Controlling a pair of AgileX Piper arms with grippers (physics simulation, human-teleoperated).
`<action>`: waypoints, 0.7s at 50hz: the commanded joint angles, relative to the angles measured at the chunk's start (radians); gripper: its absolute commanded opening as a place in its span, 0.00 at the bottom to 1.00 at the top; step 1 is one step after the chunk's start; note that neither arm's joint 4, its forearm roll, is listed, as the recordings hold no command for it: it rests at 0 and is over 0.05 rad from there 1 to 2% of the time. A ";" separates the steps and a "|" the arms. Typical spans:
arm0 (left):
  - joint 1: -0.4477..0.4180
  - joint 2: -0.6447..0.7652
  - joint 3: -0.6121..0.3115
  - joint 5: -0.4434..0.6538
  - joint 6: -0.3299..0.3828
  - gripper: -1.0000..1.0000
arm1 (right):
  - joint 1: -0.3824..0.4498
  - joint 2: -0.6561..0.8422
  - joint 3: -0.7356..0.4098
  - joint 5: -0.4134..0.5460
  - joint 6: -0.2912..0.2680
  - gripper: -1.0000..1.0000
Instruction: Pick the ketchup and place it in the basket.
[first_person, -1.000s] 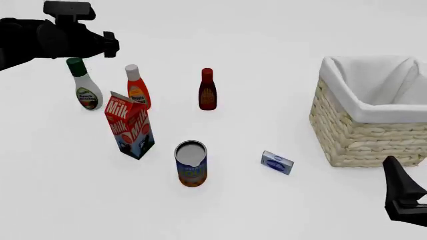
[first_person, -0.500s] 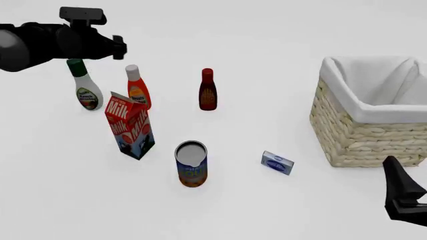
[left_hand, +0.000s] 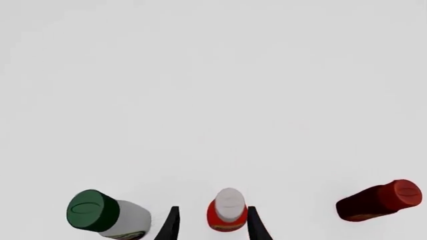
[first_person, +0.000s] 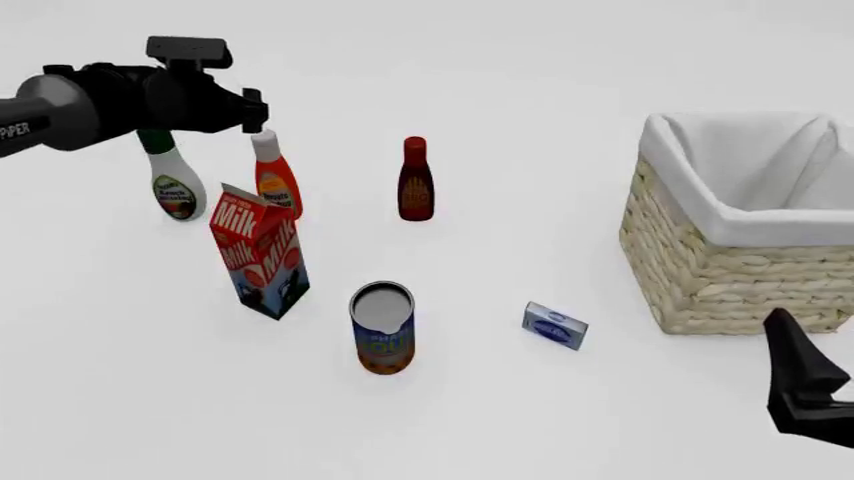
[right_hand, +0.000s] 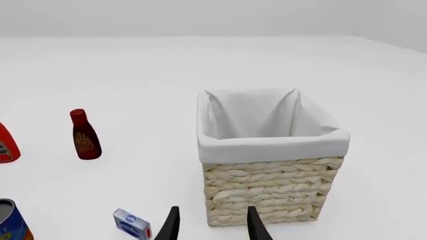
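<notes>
Moved right and a bit down since the earlier frames: left gripper (first_person: 251, 112), now hanging just above the white cap of the ketchup (first_person: 275, 177). Right gripper (first_person: 801, 385) unchanged at the near right edge of the front view. Everything on the table unmoved.

Near to far, front view. Nearest, right gripper low at the right edge, just in front of the basket (first_person: 721, 275); fingers (right_hand: 253, 225) seen parted in its wrist view, nothing between them. Next, upright can (first_person: 383, 327) with open grey top, and small blue-and-white box (first_person: 554, 325) lying flat to its right. Then red milk carton (first_person: 259, 248), standing left of the can. Basket on the right, wicker sides, white cloth lining, sits well apart from the bottles; inside only partly visible, looks bare.

Behind the carton, ketchup standing upright, touching nothing as far as can be told, lower part hidden by the carton. White bottle with green cap (first_person: 170, 178) just left of it, dark-red bottle (first_person: 415, 180) further right, both upright.

Farthest, left arm coming in from the left. Left wrist view: black fingers (left_hand: 170, 226) spread apart on either side of the ketchup (left_hand: 228, 210) cap, not gripping; hard to say whether tips reach cap level. Green cap beside, dark-red bottle (left_hand: 379, 200) off to the other side.
</notes>
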 joint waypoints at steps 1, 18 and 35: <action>-0.006 0.037 -0.018 0.001 -0.009 1.00 | -0.001 0.022 0.000 -0.018 0.004 1.00; -0.023 0.080 -0.016 -0.008 -0.027 1.00 | -0.006 0.021 0.000 -0.018 0.015 1.00; -0.039 0.117 -0.026 -0.015 -0.035 1.00 | -0.009 0.017 0.000 -0.009 0.018 1.00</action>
